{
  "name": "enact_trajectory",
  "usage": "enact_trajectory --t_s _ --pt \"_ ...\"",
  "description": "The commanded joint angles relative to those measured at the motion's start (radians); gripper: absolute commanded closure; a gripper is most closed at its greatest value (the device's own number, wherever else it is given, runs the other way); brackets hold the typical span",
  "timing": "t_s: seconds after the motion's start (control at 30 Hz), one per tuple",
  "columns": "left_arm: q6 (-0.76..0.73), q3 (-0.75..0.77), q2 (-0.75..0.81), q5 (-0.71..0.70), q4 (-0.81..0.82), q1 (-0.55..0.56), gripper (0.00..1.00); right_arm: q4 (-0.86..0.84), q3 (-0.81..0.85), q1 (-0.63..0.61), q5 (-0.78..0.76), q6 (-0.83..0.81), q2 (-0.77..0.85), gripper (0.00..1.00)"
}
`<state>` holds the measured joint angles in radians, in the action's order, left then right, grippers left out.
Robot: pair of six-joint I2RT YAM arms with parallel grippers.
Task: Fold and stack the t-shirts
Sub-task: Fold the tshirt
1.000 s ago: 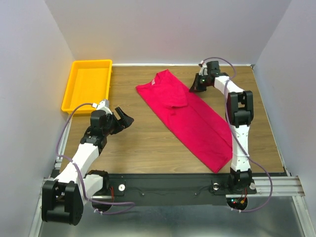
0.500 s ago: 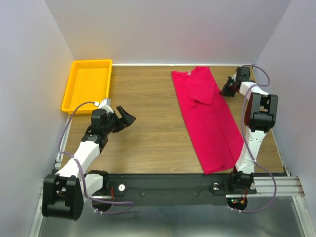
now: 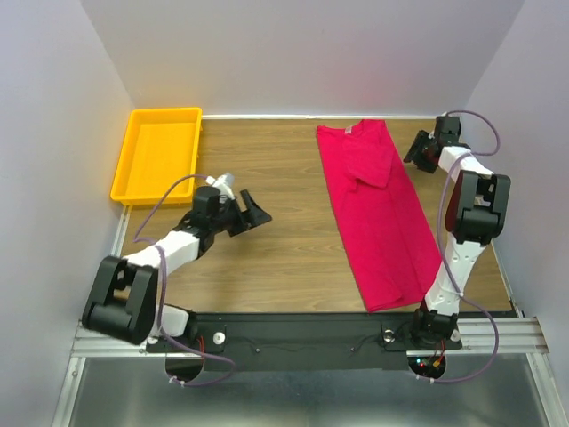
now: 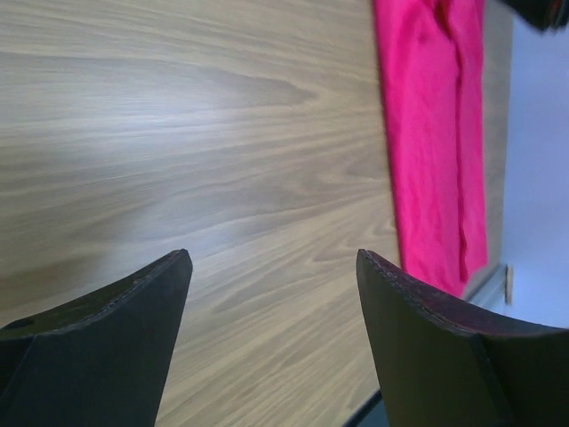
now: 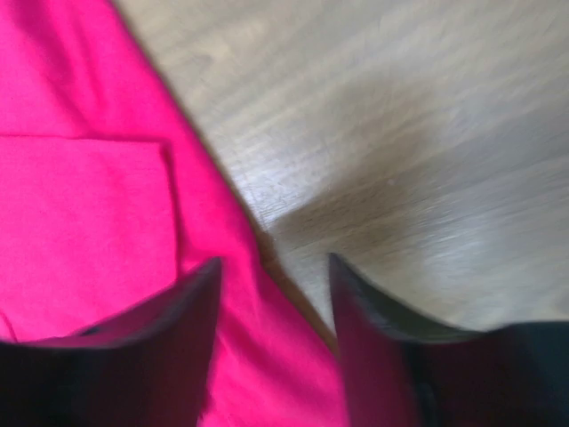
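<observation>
The yellow tray (image 3: 158, 151) is sitting at the far left corner of the table (image 3: 267, 258), showing only its own bare yellow floor. The t-shirt (image 3: 378, 213) is lying well apart from it, on the right half of the wood, stretched as a long narrow strip with its collar at the far end and its hem reaching the near edge. A sleeve is lying folded over the upper part.

The left gripper (image 3: 260, 206) is hovering over bare wood left of the middle, its fingers spread wide with nothing between them; its wrist camera is catching the shirt off to one side. The right gripper (image 3: 414, 153) is hanging at the far right, just beside the shirt's right edge. Its fingers are standing apart, the red edge running across the gap; I cannot tell whether they are touching the cloth.

Pale walls are closing the table in on three sides, and a metal rail (image 3: 498, 331) is running along the near edge.
</observation>
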<state>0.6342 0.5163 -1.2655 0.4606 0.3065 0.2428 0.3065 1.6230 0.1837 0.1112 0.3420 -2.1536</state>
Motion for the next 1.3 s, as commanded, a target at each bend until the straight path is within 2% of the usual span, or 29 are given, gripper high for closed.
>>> enact_trajectory --t_s 0.0,0.1,0.13,0.2,0.33,0.6,0.73,0.83,0.87,1.07,1.13,1.17,1.27 --pt "0.028 0.146 -0.115 0.024 0.118 0.153 0.16 -0.044 -0.03 0.013 -0.048 -0.156 0.176 0.36" --pt "0.067 0.241 -0.28 0.021 0.126 0.28 0.18 -0.044 -0.141 0.022 0.048 -0.314 0.294 0.22" --pt "0.08 0.258 -0.31 0.02 0.129 0.305 0.18 -0.044 -0.178 0.023 0.086 -0.336 0.335 0.22" --pt "0.123 0.295 -0.356 0.02 0.147 0.378 0.18 -0.044 -0.256 0.025 0.166 -0.402 0.408 0.14" --pt "0.191 0.33 -0.454 -0.003 0.157 0.484 0.19 -0.044 -0.443 0.025 0.217 -0.452 0.593 0.13" --pt "0.34 0.422 -0.596 -0.072 0.16 0.671 0.25 -0.046 -0.604 0.04 0.222 -0.448 0.741 0.11" --pt "0.416 0.439 -0.643 -0.108 0.155 0.708 0.26 -0.049 -0.617 0.056 0.222 -0.437 0.761 0.11" --pt "0.447 0.456 -0.67 -0.123 0.141 0.713 0.29 -0.055 -0.627 0.066 0.234 -0.429 0.767 0.11" --pt "0.456 0.467 -0.676 -0.135 0.137 0.716 0.34 -0.059 -0.629 0.069 0.235 -0.428 0.767 0.11" --pt "0.466 0.528 -0.738 -0.168 0.066 0.721 0.41 -0.07 -0.64 0.088 0.248 -0.419 0.773 0.11" --pt "0.472 0.534 -0.756 -0.175 0.06 0.722 0.44 -0.072 -0.64 0.092 0.251 -0.417 0.775 0.11" --pt "0.473 0.534 -0.762 -0.174 0.06 0.722 0.51 -0.072 -0.641 0.095 0.251 -0.416 0.775 0.11" --pt "0.475 0.541 -0.778 -0.171 0.065 0.725 0.59 -0.075 -0.644 0.103 0.258 -0.413 0.775 0.11"
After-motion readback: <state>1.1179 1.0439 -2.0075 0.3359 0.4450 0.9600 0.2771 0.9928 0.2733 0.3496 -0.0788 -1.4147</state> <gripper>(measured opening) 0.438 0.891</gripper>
